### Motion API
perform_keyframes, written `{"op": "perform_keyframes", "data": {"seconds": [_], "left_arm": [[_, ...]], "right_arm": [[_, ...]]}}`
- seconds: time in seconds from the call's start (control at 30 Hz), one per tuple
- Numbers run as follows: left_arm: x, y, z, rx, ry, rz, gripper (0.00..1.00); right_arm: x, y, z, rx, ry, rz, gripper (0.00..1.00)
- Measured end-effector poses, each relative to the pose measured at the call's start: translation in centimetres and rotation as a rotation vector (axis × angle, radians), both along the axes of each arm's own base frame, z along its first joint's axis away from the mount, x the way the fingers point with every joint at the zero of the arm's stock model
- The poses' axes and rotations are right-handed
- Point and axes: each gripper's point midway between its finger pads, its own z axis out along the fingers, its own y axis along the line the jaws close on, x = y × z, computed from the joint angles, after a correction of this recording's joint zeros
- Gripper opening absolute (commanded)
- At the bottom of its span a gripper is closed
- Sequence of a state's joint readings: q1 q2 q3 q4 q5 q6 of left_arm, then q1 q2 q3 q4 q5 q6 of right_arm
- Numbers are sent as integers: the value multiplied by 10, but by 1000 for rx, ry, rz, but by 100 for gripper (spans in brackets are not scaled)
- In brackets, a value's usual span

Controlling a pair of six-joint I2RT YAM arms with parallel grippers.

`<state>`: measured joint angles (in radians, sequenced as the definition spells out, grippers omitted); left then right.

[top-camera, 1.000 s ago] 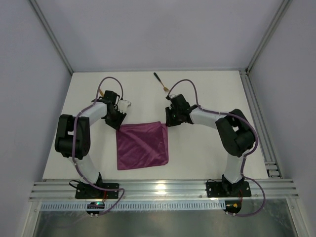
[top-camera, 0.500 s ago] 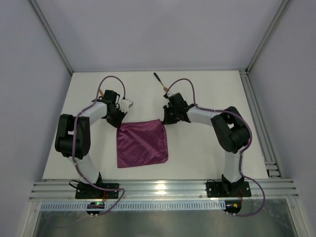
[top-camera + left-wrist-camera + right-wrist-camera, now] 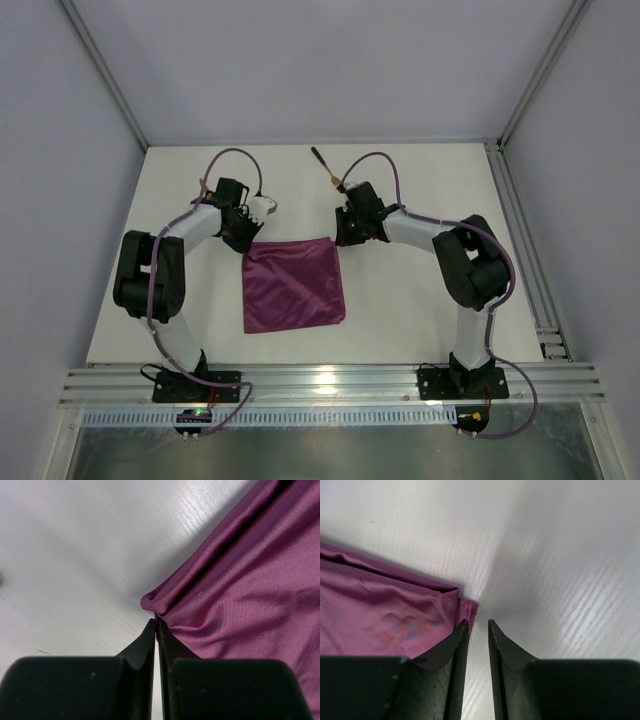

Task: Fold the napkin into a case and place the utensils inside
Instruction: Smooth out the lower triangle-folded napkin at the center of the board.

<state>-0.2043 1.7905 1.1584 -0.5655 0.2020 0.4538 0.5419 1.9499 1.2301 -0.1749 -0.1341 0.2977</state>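
The magenta-purple napkin (image 3: 293,285) lies flat as a rough square in the middle of the white table (image 3: 420,300). My left gripper (image 3: 248,240) is at its far left corner. In the left wrist view that gripper (image 3: 156,622) is shut on the bunched corner of the napkin (image 3: 240,590). My right gripper (image 3: 342,238) is at the far right corner. There the gripper (image 3: 477,622) stands slightly open with bare table between the fingers, and the napkin (image 3: 385,615) corner lies beside its left finger. One utensil (image 3: 324,167), black-handled with a gold head, lies beyond the right gripper.
An aluminium rail (image 3: 520,240) runs along the table's right side and another (image 3: 330,385) along the near edge by the arm bases. Grey walls close the back and sides.
Both grippers have moved farther from the arm bases, along with the napkin's far corners. The left one closed on its corner. The right one closed, then parted a little. The napkin shifted slightly right.
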Motion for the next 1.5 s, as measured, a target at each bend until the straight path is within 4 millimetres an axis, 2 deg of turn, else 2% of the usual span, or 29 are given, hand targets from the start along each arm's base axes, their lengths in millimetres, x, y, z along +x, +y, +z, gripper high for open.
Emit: {"op": "perform_keyframes", "data": {"seconds": [0.1, 0.2, 0.5, 0.6, 0.73, 0.8, 0.83, 0.87, 0.93, 1.03, 1.17, 1.3, 1.4, 1.5], "left_arm": [[0, 0, 0, 0, 0, 0, 4], [0, 0, 0, 0, -1, 0, 6], [0, -2, 0, 18, -7, -16, 8], [-1, -6, 0, 20, -9, -28, 8], [0, -12, 1, 17, -15, -41, 10], [1, -13, 2, 16, -20, -45, 16], [2, -14, 3, 15, -22, -46, 26], [3, -14, 5, 14, -27, -52, 30], [4, -16, 8, 7, -29, -63, 39], [7, -18, 17, -21, -28, -63, 44], [20, -18, 39, -64, -68, -38, 46], [36, -20, 54, -84, -102, -11, 41], [48, -24, 47, -88, -89, -2, 41], [45, -27, 23, -88, -23, -8, 41]], "right_arm": [[1, -3, 11, -9, -22, -2, 34], [3, -1, 23, 8, -50, 1, 35], [3, 9, 29, 62, -58, 26, 39], [4, 13, 26, 77, -56, 38, 39], [0, 14, 11, 67, -21, 45, 39], [-1, 13, 3, 56, -5, 44, 36], [-2, 13, 0, 56, 0, 43, 33], [-1, 14, 0, 56, -2, 43, 23], [-2, 13, -1, 54, 2, 39, 17], [-1, 13, -1, 53, 3, 34, 12], [-1, 13, -1, 51, -1, 40, 11], [-1, 13, -1, 46, -8, 50, 11], [-1, 13, -1, 45, -13, 59, 12], [-1, 13, -2, 46, -17, 66, 12]]}}
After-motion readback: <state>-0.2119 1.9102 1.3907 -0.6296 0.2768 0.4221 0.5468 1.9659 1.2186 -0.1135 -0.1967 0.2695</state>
